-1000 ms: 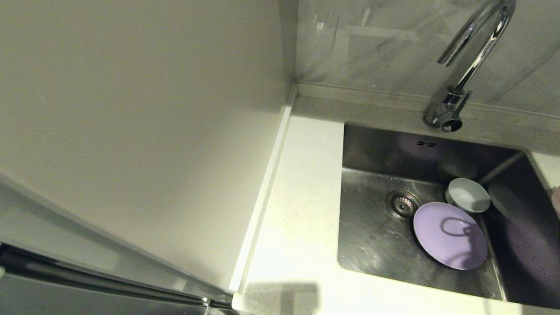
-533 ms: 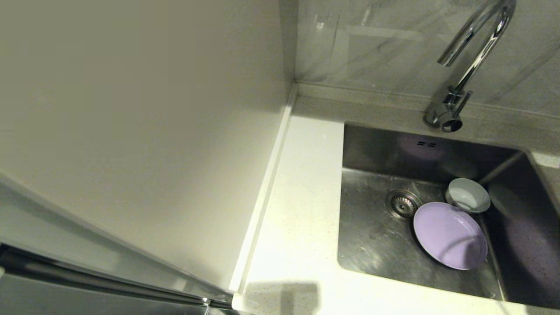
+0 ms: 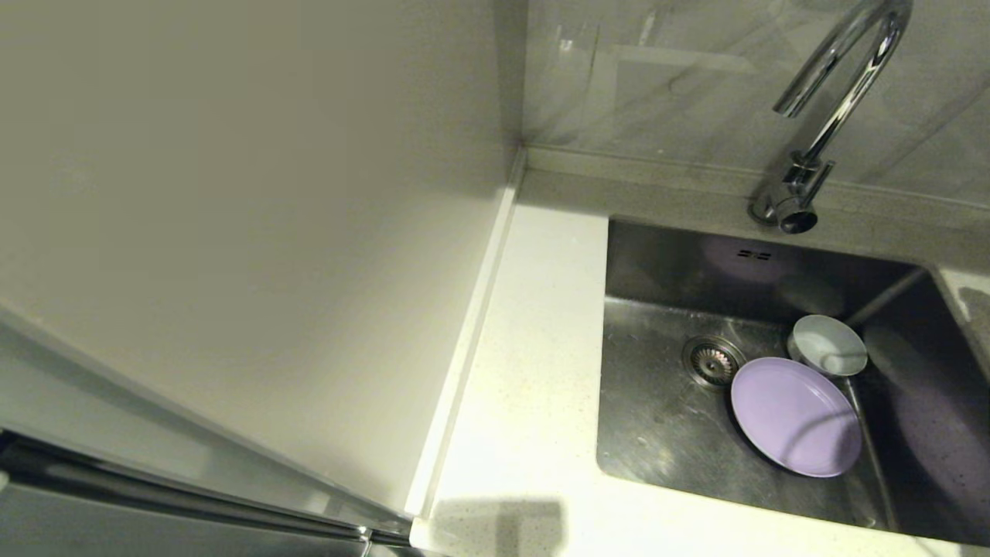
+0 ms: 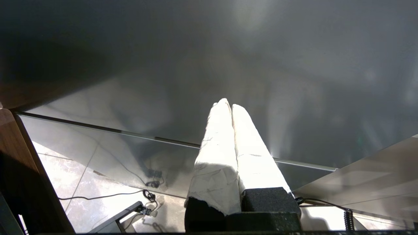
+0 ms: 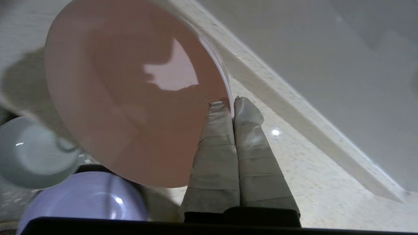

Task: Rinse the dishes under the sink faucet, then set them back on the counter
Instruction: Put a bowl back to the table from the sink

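One dish is in hand: the right hand has its fingers pinched together on the rim of the pink bowl, held tilted over the speckled surface, off to the right of the sink; the lavender plate and pale bowl lie in the basin by the drain, below the faucet; the left hand hangs parked, fingers together. This looks like the put-back step; next the bowl wants levelling and setting down before release.
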Controlling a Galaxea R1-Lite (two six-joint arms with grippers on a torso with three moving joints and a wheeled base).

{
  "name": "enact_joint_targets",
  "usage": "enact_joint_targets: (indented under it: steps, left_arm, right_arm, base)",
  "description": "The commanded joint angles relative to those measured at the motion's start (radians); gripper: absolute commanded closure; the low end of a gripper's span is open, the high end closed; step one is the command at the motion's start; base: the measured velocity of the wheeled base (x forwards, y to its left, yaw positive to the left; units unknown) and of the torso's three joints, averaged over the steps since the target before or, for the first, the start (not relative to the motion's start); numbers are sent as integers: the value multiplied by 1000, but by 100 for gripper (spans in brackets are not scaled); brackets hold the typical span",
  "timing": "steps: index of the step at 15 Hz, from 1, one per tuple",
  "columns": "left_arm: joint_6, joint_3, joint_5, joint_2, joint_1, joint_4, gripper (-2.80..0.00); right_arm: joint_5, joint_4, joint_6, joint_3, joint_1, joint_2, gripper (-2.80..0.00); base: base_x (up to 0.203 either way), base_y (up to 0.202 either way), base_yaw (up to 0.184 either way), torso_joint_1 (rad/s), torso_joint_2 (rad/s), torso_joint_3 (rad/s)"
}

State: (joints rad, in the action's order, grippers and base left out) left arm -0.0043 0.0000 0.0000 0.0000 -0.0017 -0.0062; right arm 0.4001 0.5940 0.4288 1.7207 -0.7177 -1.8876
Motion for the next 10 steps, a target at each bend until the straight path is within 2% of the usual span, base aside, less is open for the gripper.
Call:
enact_joint_targets:
  steps: [1, 10]
  left_arm:
    - [0, 3, 0, 0, 0, -1, 0]
    - [0, 3, 0, 0, 0, -1, 0]
  right_arm:
    - [13, 7, 2, -12, -5, -17, 0]
    - [14, 9, 4, -39, -3, -38, 0]
  base:
    - [0, 0, 0, 0, 0, 0]
    - [0, 0, 0, 0, 0, 0]
